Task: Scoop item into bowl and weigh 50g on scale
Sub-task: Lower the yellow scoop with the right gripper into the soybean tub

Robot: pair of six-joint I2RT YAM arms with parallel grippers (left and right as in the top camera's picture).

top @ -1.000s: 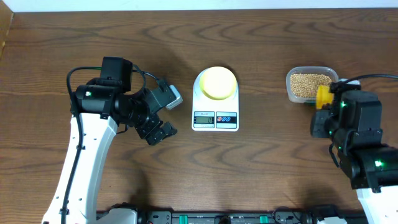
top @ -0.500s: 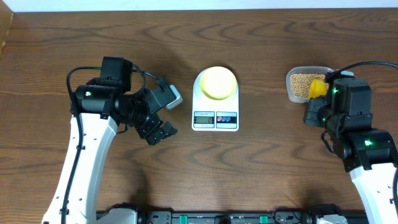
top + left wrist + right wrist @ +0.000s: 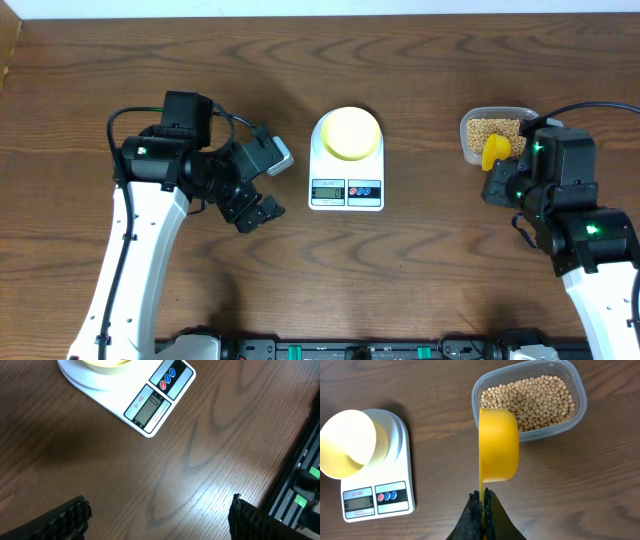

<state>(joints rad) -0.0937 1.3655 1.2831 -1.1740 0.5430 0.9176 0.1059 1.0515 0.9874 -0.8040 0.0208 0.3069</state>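
Two arms: the left idles and the right works, both over a dark brown wood-grain table (image 3: 450,60).
Left gripper (image 3: 160,505): jaws wide apart, holding nothing, hovering above bare wood just left of the scale's front.
Scale (image 3: 346,190): white, flat, rounded-rectangular kitchen scale at the table's middle, with its display and three buttons facing the robot.
Bowl (image 3: 351,133): small, round, pale yellow and shallow, sitting on the scale's platform and empty.
Item (image 3: 535,400): many small round tan beans, all in a clear rounded-rectangular plastic tub (image 3: 580,405) well to the right of the scale.
Scoop (image 3: 498,445): a bright yellow plastic measuring scoop, turned on its side over the tub's near left corner. Its mouth faces away from the wrist camera, so I cannot tell if it carries beans.
Right gripper (image 3: 483,497): fingers pressed together on the scoop's thin handle.
Step in hand: probably loading the scoop at the tub.
Doing it well: dip the scoop's lip under the beans and roll the mouth upward before lifting clear of the rim. Take a modest load, carry it level across to the bowl, and tip slowly so the reading can be approached from below.
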